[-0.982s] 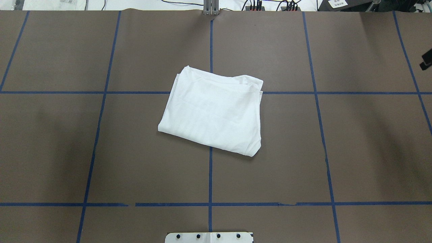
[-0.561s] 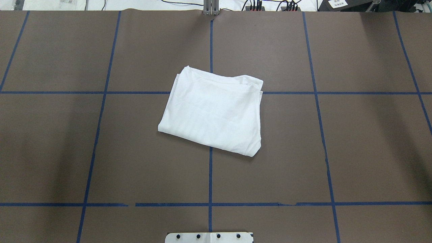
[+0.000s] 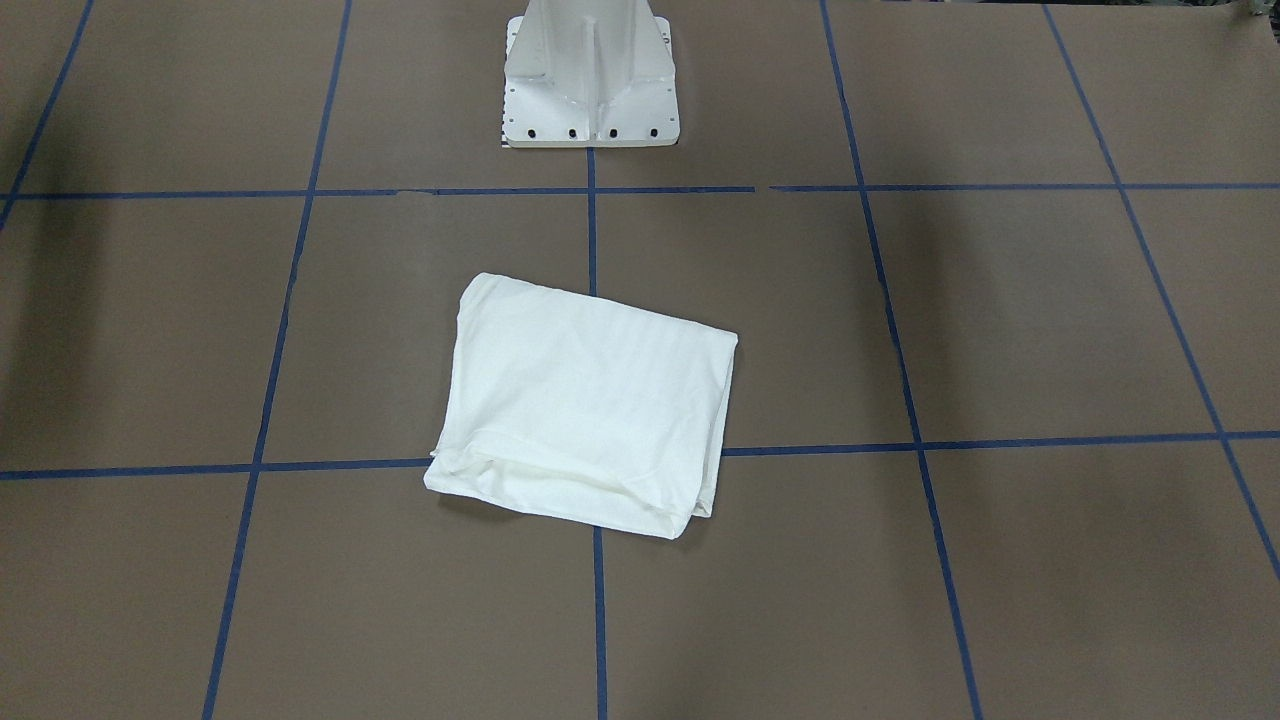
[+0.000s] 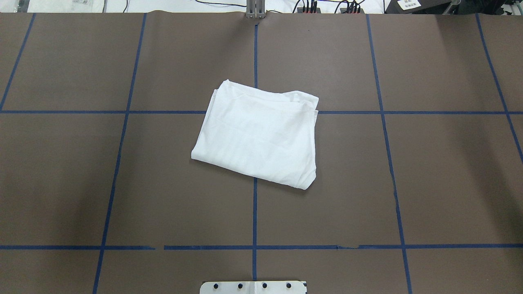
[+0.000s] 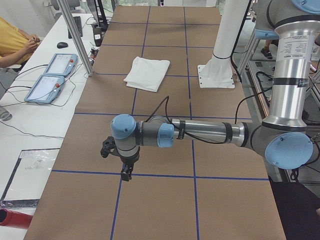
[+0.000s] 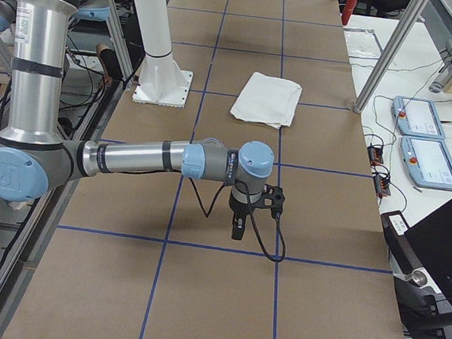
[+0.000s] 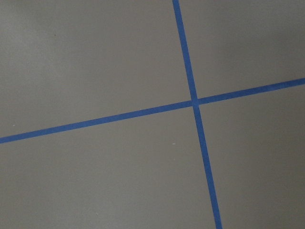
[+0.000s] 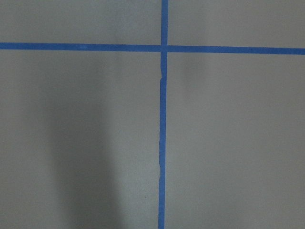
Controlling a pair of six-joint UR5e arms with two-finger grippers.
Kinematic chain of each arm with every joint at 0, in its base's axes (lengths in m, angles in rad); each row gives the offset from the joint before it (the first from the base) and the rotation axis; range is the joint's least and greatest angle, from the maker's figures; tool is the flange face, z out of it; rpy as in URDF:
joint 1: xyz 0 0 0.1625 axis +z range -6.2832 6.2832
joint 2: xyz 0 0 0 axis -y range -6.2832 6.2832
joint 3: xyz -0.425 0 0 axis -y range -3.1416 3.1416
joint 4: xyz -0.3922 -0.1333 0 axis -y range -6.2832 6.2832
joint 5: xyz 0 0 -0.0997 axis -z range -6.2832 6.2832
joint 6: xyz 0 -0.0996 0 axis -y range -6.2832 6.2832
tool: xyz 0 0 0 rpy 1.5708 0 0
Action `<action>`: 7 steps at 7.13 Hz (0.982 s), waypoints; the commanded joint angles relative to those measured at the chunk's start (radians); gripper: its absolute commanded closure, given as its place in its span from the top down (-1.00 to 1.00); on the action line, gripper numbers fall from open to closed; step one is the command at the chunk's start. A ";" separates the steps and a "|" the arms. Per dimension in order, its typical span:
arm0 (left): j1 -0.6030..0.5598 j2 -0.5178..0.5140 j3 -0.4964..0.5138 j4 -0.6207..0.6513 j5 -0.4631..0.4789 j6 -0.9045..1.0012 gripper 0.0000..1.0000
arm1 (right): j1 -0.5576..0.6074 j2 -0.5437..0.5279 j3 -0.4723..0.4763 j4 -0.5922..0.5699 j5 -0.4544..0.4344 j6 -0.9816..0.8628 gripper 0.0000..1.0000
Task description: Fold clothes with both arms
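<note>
The clothes are one white shirt (image 4: 257, 136), folded into a compact rectangle at the table's middle; it also shows from across the table (image 3: 585, 415) and from both ends (image 5: 147, 73) (image 6: 268, 99). Nothing touches it. My left gripper (image 5: 125, 170) hangs low over the brown surface far to the shirt's left, fingers pointing down. My right gripper (image 6: 237, 228) hangs likewise far to the shirt's right. Each shows only in a side view, so I cannot tell whether it is open or shut. Both wrist views hold only brown table and blue tape lines.
The white pedestal (image 3: 590, 70) stands at the table's robot-side edge behind the shirt. Blue tape lines (image 4: 254, 212) divide the brown table cover. Two teach pendants (image 5: 50, 75) lie on a side bench, where a person's arm (image 5: 15, 42) rests.
A black part at the overhead view's right edge one second ago has left that view. The shirt has not moved.
</note>
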 commanded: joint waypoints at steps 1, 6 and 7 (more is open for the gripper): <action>0.001 0.005 -0.036 0.001 -0.005 0.006 1.00 | 0.000 -0.006 0.009 0.000 -0.002 0.003 1.00; 0.003 0.057 -0.128 -0.007 0.000 0.011 1.00 | 0.000 -0.006 0.005 0.000 -0.004 0.012 1.00; 0.003 0.059 -0.128 -0.006 0.003 0.008 1.00 | 0.000 -0.006 0.002 0.000 -0.004 0.012 1.00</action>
